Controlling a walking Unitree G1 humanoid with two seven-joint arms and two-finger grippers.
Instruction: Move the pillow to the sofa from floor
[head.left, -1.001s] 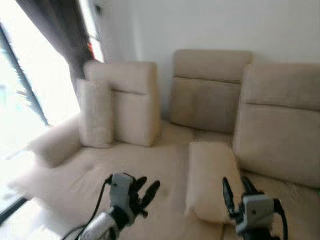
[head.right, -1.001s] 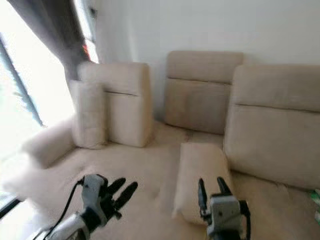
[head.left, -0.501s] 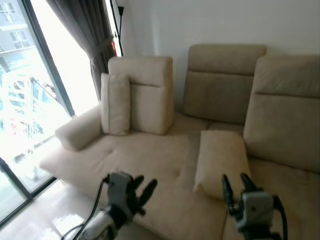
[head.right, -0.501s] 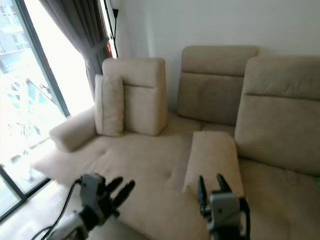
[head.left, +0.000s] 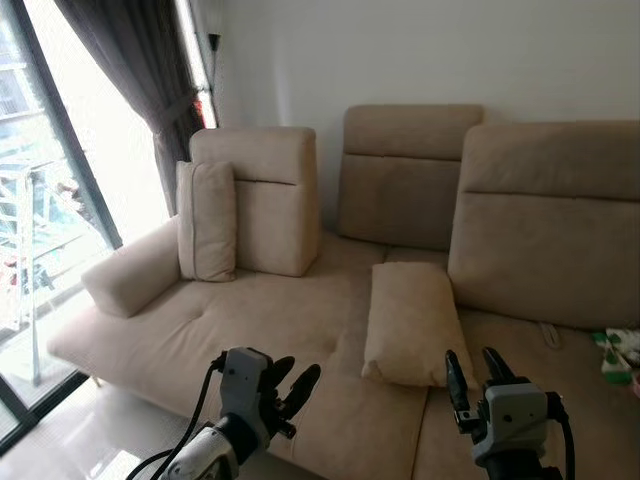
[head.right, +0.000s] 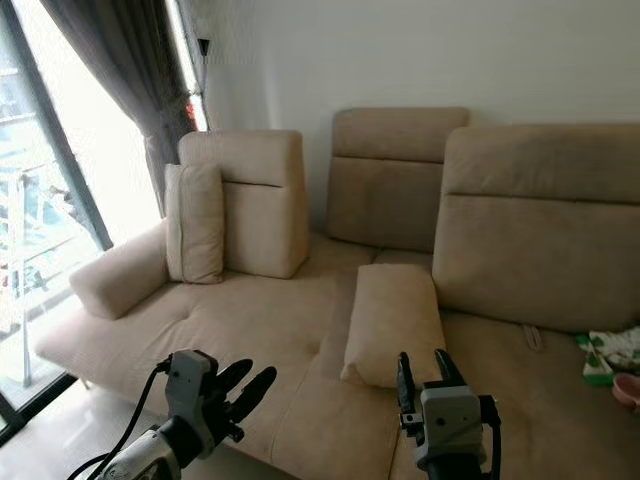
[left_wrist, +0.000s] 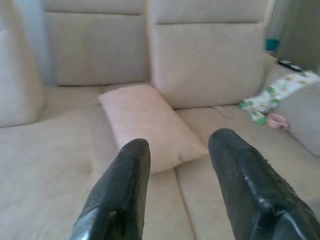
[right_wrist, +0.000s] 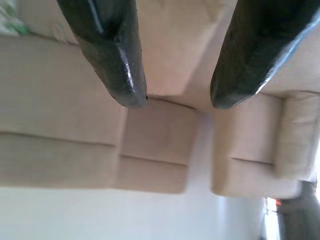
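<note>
Beige pillow (head.left: 411, 321) is lying flat on the sofa (head.left: 250, 320) seat at twelve o'clock, apparently already delivered, which is likely why the left gripper (head.left: 290, 383) and right gripper (head.left: 472, 372) are hovering before it spread and empty.

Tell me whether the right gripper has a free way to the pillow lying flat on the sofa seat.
Probably yes. The right gripper is open, holds nothing, and hovers well back from the pillow on the sofa, with nothing between them.
</note>
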